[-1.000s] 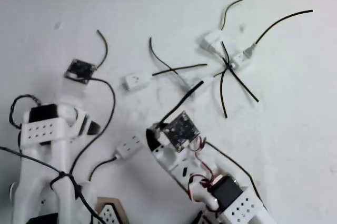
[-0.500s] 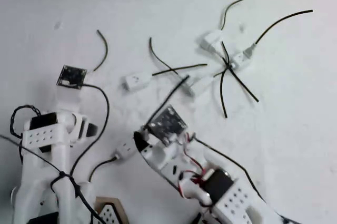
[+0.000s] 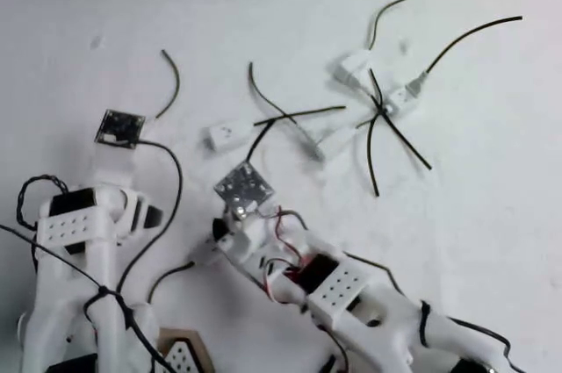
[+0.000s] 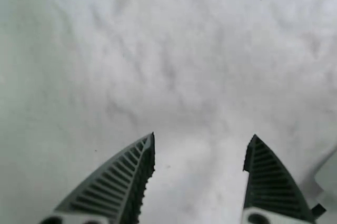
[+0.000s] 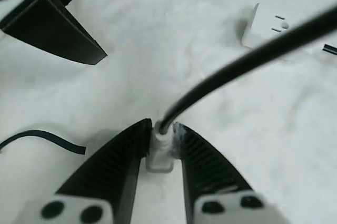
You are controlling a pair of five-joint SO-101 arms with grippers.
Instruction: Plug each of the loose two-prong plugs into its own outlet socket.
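The right gripper has its jaws pinching a small white two-prong plug, held low over the white tabletop. The plug's black cord rises from between the jaws and runs off across the tabletop. Near the plug but not touching it lies a white outlet socket, its slots facing up.

The left gripper has its jaws spread wide with nothing between them, above bare tabletop.

Seen from above, the right arm extends from the near right edge toward the middle of the tabletop. The left arm stands at the near left. Farther out in the middle lies a white corded socket. At the far right, several white plugs and sockets sit in a tangle of black cords.
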